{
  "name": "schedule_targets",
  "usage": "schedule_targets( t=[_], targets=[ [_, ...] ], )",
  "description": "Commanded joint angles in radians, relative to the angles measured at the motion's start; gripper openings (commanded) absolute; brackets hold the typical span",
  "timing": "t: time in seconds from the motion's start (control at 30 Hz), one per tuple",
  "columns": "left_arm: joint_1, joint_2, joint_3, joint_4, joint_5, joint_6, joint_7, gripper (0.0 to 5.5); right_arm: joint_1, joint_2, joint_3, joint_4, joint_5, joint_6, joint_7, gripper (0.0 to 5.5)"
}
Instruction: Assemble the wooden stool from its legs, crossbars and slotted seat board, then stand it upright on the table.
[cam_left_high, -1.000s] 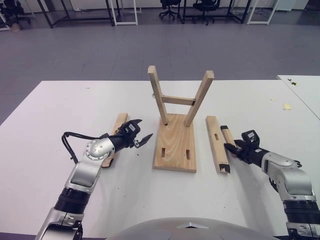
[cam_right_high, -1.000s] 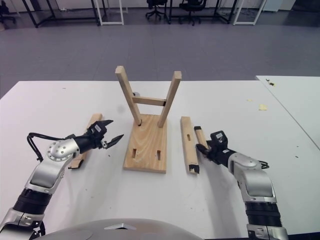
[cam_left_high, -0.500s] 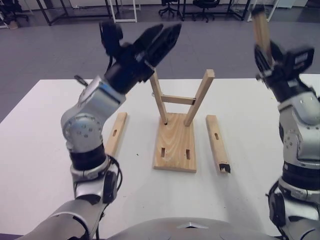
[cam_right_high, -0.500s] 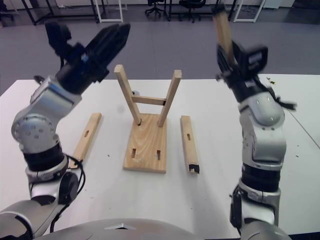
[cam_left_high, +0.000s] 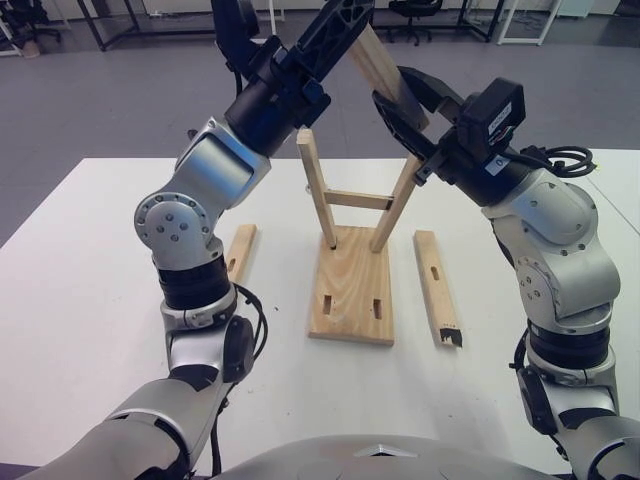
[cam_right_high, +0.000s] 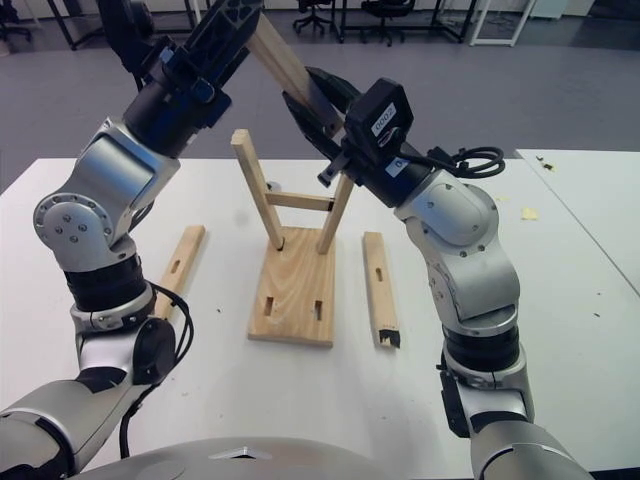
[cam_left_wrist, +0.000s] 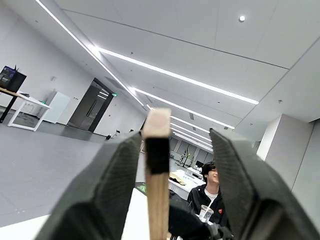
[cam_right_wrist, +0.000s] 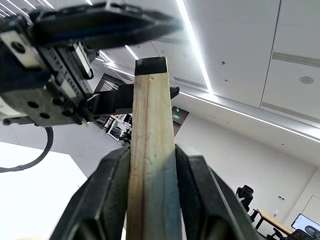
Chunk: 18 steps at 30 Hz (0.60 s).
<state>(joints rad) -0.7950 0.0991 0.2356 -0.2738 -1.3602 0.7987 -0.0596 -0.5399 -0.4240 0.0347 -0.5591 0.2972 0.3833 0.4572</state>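
The slotted seat board (cam_left_high: 349, 290) lies flat on the white table (cam_left_high: 90, 260), with two legs (cam_left_high: 316, 190) and a crossbar (cam_left_high: 355, 200) standing in its far end. High above it my right gripper (cam_left_high: 406, 100) is shut on a short wooden bar (cam_left_high: 385, 68), which slants up toward the left. My left gripper (cam_left_high: 345, 25) is open around that bar's upper end; in the left wrist view the bar (cam_left_wrist: 157, 190) sits between the spread fingers (cam_left_wrist: 107, 195). In the right wrist view the bar (cam_right_wrist: 150, 150) is clamped between the pads (cam_right_wrist: 112, 190).
One loose leg (cam_left_high: 238, 254) lies left of the board and another loose leg (cam_left_high: 436, 288) lies right of it, both flat on the table. A second white table (cam_left_high: 612, 180) stands at the far right. Desks and office chairs (cam_left_high: 410, 15) stand on the floor behind.
Both arms rose from the table, the right one carrying the bar. Then they came together over the stool, and the left gripper now straddles the bar's top end.
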Motion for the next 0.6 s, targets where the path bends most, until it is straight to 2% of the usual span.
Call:
schedule_targets(
  t=[0.03, 0.27, 0.37, 0.5, 0.6],
  targets=[
    [0.015, 0.029, -0.021, -0.015, 0.045, -0.021, -0.011, 1.84, -0.003, -0.008, 0.008, 0.008, -0.009, -0.015, 0.02, 1.32],
    [0.016, 0.028, -0.036, 0.004, 0.061, -0.045, -0.015, 0.52, 0.01, -0.008, 0.006, 0.011, -0.035, -0.036, 0.02, 1.32],
    [0.01, 0.026, -0.035, 0.013, 0.066, -0.055, -0.009, 0.41, 0.013, -0.011, 0.016, 0.021, -0.053, -0.042, 0.021, 1.31],
    [0.03, 0.055, -0.017, -0.021, 0.068, -0.057, 0.017, 0.41, 0.045, -0.023, 0.04, 0.018, -0.071, -0.015, 0.032, 2.4],
    [0.069, 0.176, 0.085, -0.064, 0.051, -0.05, 0.051, 0.41, 0.095, -0.034, 0.013, -0.009, -0.063, 0.008, 0.025, 2.99]
  ],
)
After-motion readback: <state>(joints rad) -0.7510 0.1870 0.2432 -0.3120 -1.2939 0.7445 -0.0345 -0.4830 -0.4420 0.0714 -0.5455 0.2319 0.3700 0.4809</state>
